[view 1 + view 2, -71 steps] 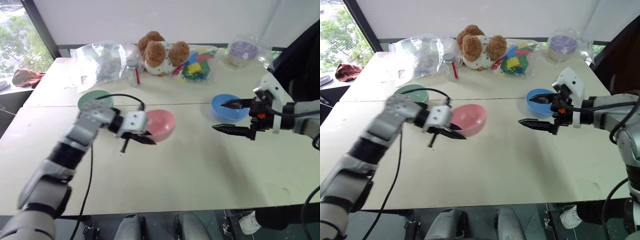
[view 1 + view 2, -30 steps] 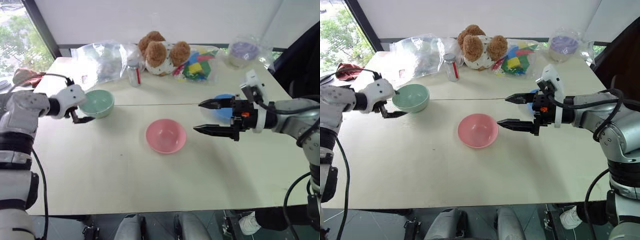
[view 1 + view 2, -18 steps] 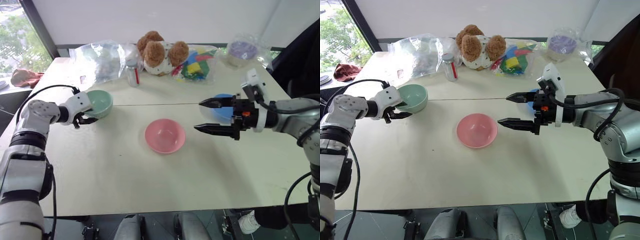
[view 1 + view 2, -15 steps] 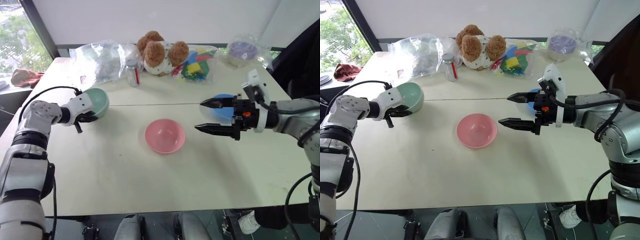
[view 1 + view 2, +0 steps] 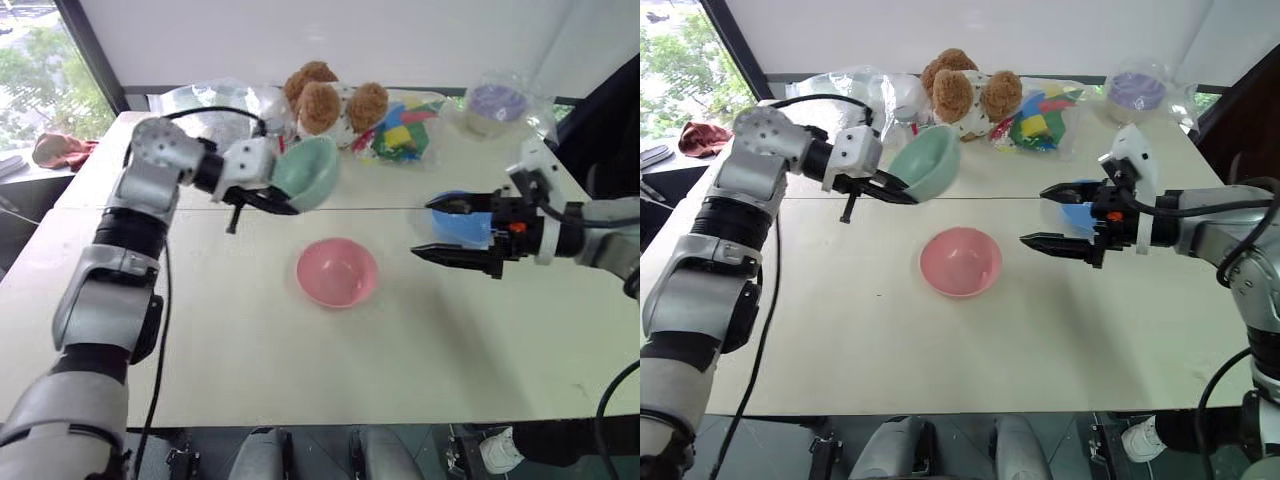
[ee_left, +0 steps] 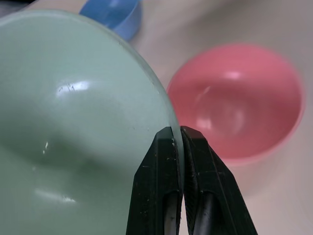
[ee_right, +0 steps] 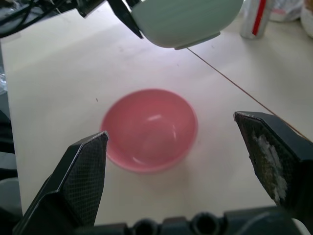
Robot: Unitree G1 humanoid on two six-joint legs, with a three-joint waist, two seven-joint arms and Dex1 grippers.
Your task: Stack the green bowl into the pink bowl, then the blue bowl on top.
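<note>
the left gripper (image 6: 181, 142), clamped on the green bowl's (image 5: 308, 172) rim, holds it tilted, up and behind the pink bowl (image 5: 337, 272); right gripper (image 5: 436, 228) gapes beside it.

Back edge of table (image 5: 300, 370): clear plastic bag (image 5: 200, 100) at left, small jar with red label (image 5: 902, 103), brown teddy bear (image 5: 330, 100), bag of coloured blocks (image 5: 405, 135), purple-filled clear container (image 5: 493, 103) toward right corner.

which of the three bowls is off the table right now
The green bowl: the left gripper pinches its rim, holding it tilted in the air. The pink bowl and blue bowl sit on the table.
</note>
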